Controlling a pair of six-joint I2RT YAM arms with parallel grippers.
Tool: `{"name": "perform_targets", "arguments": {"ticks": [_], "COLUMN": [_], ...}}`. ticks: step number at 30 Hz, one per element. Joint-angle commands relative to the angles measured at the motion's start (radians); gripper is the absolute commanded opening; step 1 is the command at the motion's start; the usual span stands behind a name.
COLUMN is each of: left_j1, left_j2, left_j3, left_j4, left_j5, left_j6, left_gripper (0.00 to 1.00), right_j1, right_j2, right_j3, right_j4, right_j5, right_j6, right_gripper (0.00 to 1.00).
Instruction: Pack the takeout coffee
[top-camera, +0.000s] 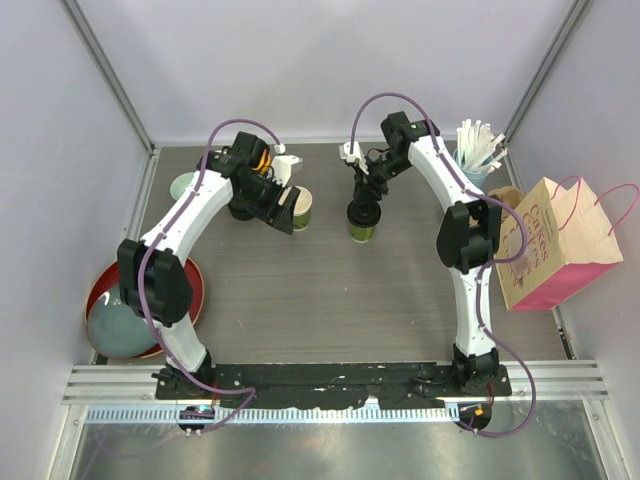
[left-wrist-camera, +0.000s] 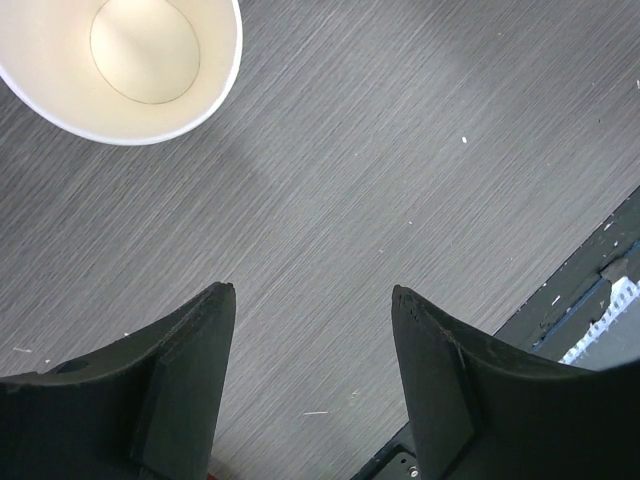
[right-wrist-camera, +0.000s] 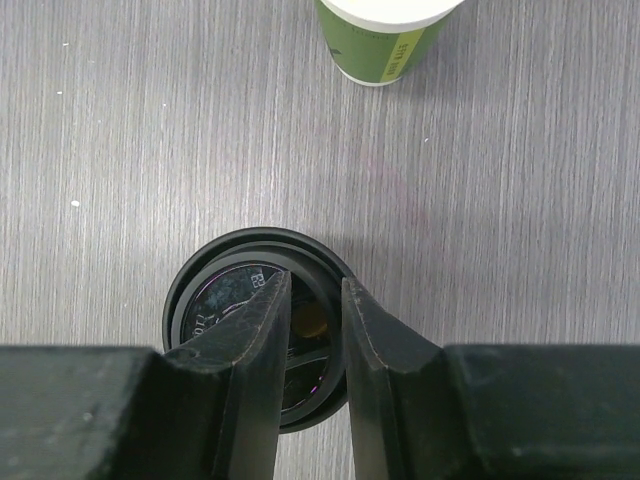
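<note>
Two dark-green paper cups stand mid-table. One cup (top-camera: 362, 228) wears a round black lid (right-wrist-camera: 215, 275). My right gripper (right-wrist-camera: 317, 285) hangs directly over it with its jaws narrow but apart. One fingertip lies over the lid's recess and the other over its right rim, and nothing is clamped between them. The other cup (top-camera: 301, 210) (right-wrist-camera: 385, 40) has no lid, and its white inside (left-wrist-camera: 150, 60) shows at the top left of the left wrist view. My left gripper (left-wrist-camera: 312, 290) stands open just left of that cup (top-camera: 283, 212), over bare table with nothing between its fingers.
A pink paper bag (top-camera: 555, 245) stands at the right wall. A light-blue cup of white straws (top-camera: 476, 158) sits behind the right arm. On the left are a red dish (top-camera: 108, 280) holding a grey-blue bowl (top-camera: 120, 325) and a pale green bowl (top-camera: 184, 186).
</note>
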Motion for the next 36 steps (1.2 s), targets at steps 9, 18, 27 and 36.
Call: {"name": "perform_targets", "arguments": {"ticks": [9,18,27,36], "left_j1": [0.0,-0.001,-0.001,0.0], "left_j2": [-0.006,-0.003,-0.006,0.005], "left_j3": [0.012,0.015,0.012,0.021], "left_j4": [0.013,0.008,0.004,-0.003], "left_j5": [0.005,0.008,0.005,0.005], "left_j6": [0.023,0.023,0.027,0.027], "left_gripper": [0.66,0.66,0.66,0.65], "right_j1": [0.004,0.003,0.003,0.004], "right_j2": [-0.098,-0.131,-0.04,-0.002], "right_j3": [-0.026,0.026,0.133,0.147], "right_j4": [-0.006,-0.046,-0.126,-0.152], "right_j5": [0.098,0.093,0.121,0.121], "right_j6": [0.039,0.033,-0.07,-0.098], "right_gripper": [0.38,0.56,0.52,0.49]}}
